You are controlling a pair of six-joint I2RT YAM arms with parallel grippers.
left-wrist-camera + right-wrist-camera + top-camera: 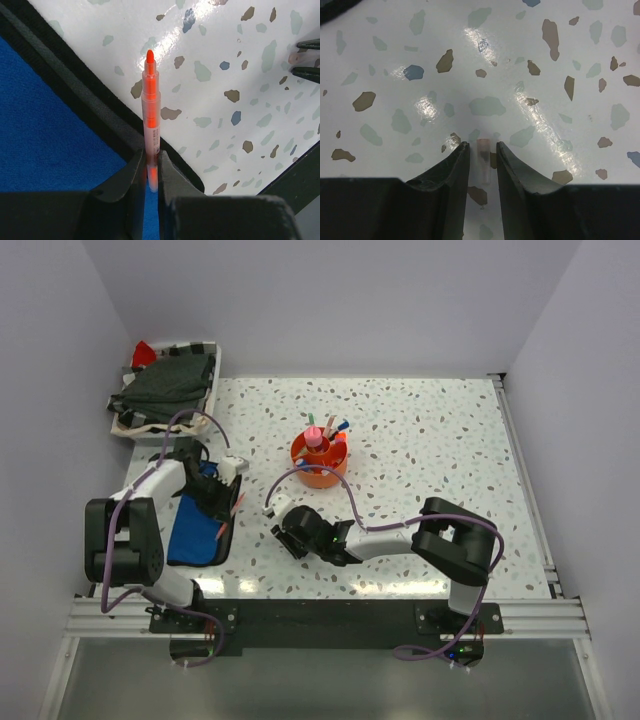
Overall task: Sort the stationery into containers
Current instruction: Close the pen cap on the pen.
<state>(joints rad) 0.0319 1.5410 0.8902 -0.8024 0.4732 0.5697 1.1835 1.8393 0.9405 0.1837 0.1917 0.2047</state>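
My left gripper [151, 152] is shut on the lower end of a translucent orange pen [151, 100]. The pen points out past the black edge of the blue pouch [50, 125] and over the speckled table. From above, that gripper [226, 514] hangs over the right edge of the pouch [195, 532]. My right gripper [483, 147] is low on the table and open. A small clear pinkish cap-like piece [483, 161] lies between its fingers with a gap on each side. In the top view the right gripper [283, 528] is right of the pouch. The orange organiser [322, 475] holds several upright pens.
A white tray [215, 375] of dark cloth sits at the back left corner. Two dark pointed tips [307, 60] show at the right edge of the left wrist view. Walls close the table on three sides.
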